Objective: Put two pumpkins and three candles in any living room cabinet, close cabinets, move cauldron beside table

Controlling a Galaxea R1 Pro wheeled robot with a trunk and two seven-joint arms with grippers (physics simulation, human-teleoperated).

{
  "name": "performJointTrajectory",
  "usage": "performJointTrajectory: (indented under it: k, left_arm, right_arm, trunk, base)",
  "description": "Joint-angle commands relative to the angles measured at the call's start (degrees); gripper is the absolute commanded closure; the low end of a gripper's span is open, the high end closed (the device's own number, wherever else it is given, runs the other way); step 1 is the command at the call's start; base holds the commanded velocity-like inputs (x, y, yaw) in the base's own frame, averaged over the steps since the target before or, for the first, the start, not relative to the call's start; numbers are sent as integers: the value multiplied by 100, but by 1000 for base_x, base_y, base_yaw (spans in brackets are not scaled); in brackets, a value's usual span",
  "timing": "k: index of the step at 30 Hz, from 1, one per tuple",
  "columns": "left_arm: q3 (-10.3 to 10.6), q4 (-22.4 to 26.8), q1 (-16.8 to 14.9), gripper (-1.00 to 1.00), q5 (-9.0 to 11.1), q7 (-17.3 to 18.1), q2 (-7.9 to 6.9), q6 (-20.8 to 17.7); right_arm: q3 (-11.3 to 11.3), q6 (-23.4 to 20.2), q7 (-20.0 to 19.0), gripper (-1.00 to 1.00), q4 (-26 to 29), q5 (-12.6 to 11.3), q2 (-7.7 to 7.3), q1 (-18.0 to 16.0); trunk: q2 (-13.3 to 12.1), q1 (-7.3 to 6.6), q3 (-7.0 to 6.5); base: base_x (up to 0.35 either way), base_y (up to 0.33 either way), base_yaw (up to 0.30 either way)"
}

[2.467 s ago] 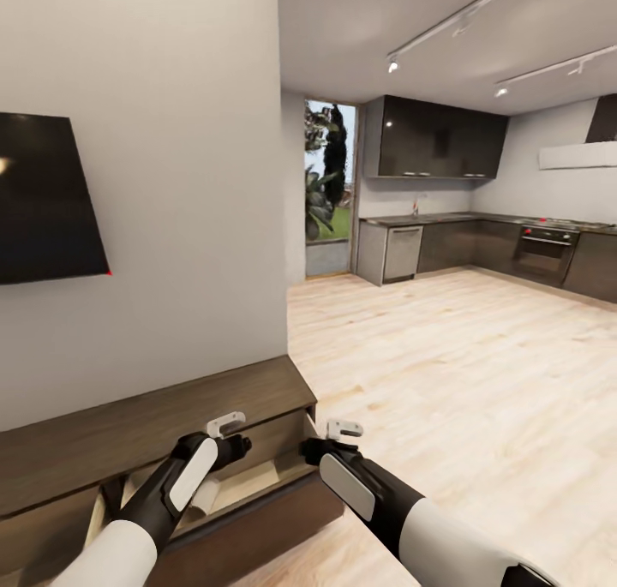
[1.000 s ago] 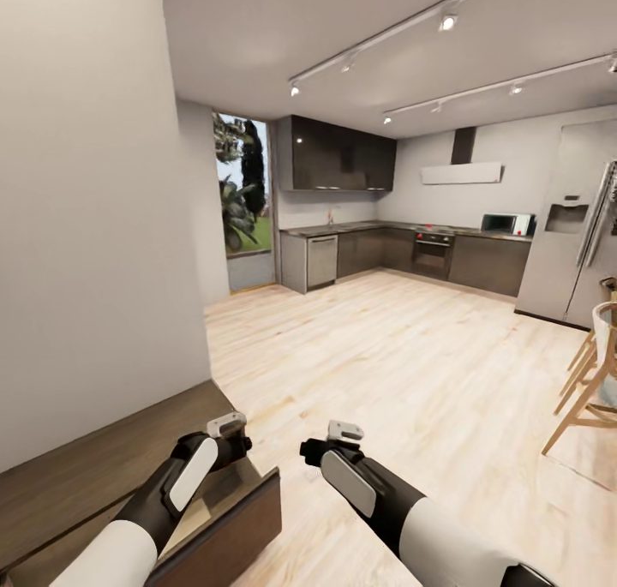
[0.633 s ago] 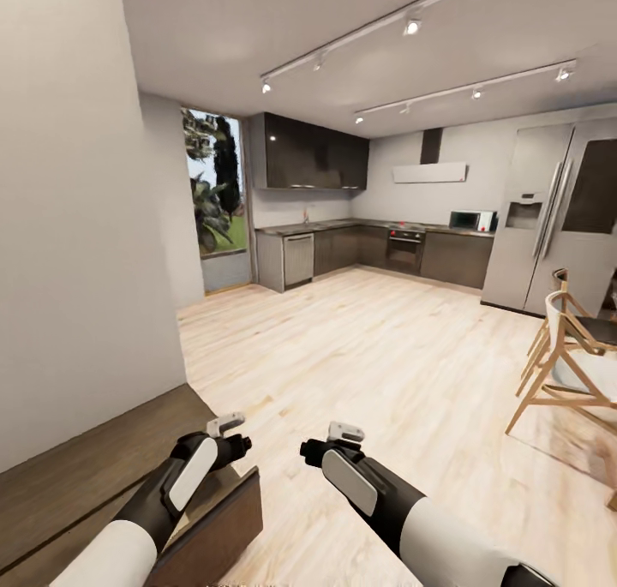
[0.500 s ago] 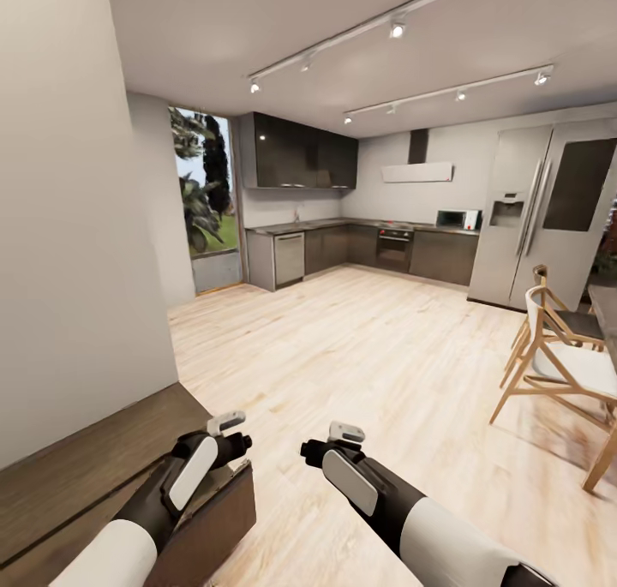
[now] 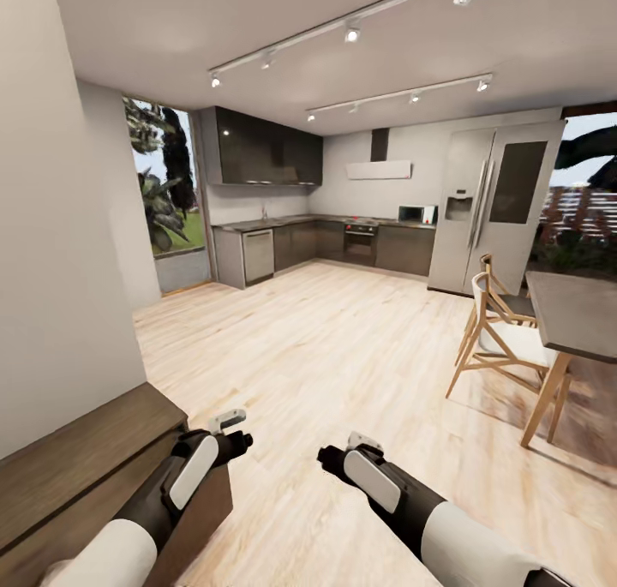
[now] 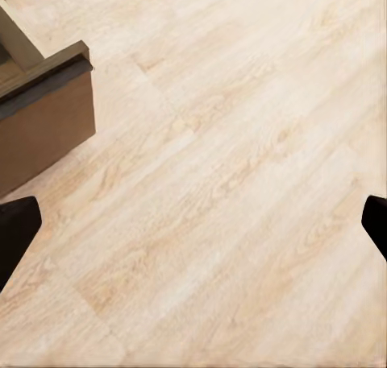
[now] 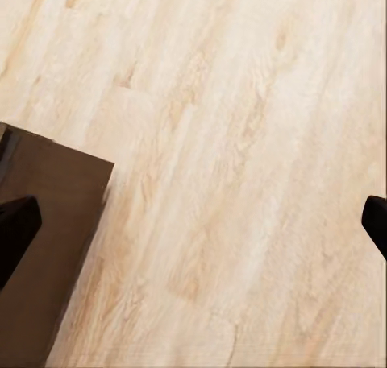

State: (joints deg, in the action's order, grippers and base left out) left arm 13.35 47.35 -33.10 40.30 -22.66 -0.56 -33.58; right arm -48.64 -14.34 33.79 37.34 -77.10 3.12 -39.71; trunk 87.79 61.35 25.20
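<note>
The dark-brown cabinet (image 5: 77, 458) sits low at the left against the white wall, and one of its drawer fronts (image 5: 204, 503) stands out from its end. My left gripper (image 5: 242, 440) hovers beside that end, over the pale wood floor. In the left wrist view the left gripper (image 6: 193, 223) is open with only floor between the fingertips (image 6: 16, 233), and the drawer front (image 6: 44, 118) shows off to one side. My right gripper (image 5: 326, 457) hangs over bare floor; the right wrist view shows the right gripper (image 7: 193, 223) open and empty, near a brown panel (image 7: 48, 231). Pumpkins, candles and cauldron are out of view.
Pale wood floor (image 5: 343, 347) stretches ahead to dark kitchen counters (image 5: 343, 244) and a steel fridge (image 5: 493, 210). A dark dining table (image 5: 576, 308) with wooden chairs (image 5: 501, 338) stands at the right. A white wall (image 5: 51, 270) and a glass door (image 5: 163, 201) are at the left.
The camera has swung right: the cabinet slid toward the left edge and the fridge, chairs and dining table came into view. Both arms keep about the same pose, grippers still open.
</note>
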Motion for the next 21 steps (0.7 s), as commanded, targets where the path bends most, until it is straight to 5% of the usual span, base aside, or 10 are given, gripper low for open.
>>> performJointTrajectory:
  k: [1, 7, 21]
  left_arm:
    - [22, 11, -3, -100, 57, -54, -6, -7]
    - [28, 11, -3, -100, 57, -31, -1, 0]
    - [38, 11, -3, -100, 43, -28, 20, -5]
  right_arm:
    - [-22, 117, -40, -100, 0, -28, -99, -3]
    - [-23, 657, -596, -100, -18, -264, -585, 51]
    - [-23, 906, -1473, -100, -789, -420, -644, 77]
  trunk:
    - [5, -1, 12]
    - [5, -1, 40]
    - [5, -1, 100]
  base:
    - [-84, 0, -242]
    - [-23, 0, -243]
    - [-1, 0, -246]
